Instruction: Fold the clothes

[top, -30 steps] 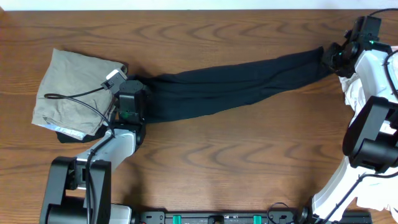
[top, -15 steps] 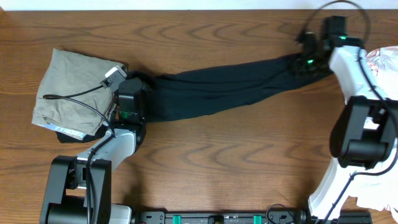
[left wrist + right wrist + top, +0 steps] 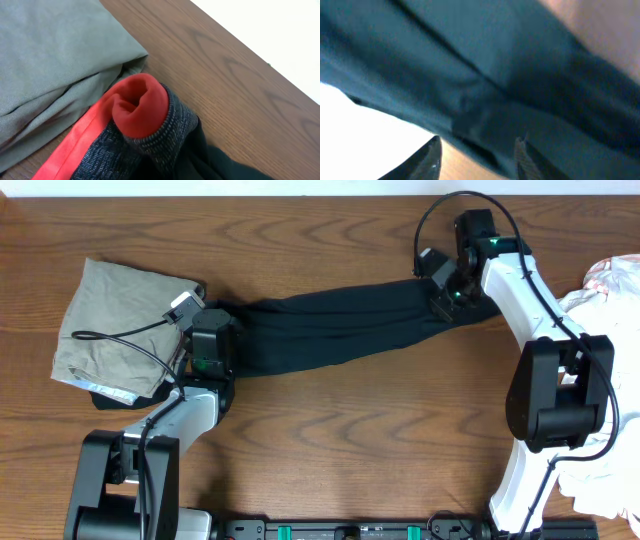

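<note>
The left gripper (image 3: 212, 320) is clenched on the trousers (image 3: 340, 325) at their waistband (image 3: 165, 132), just beside the khaki garment (image 3: 115, 320); the orange-red edge (image 3: 142, 107) bunches into a roll touching that garment's fold. From there the dark legs stretch across the table (image 3: 320, 430), away from the garment. The right gripper (image 3: 447, 292) sits over the leg end far from the garment; its fingers (image 3: 432, 155) stand apart against blurred dark cloth (gripping or not, I cannot tell). White cloth (image 3: 610, 290) lies farthest from the garment.
</note>
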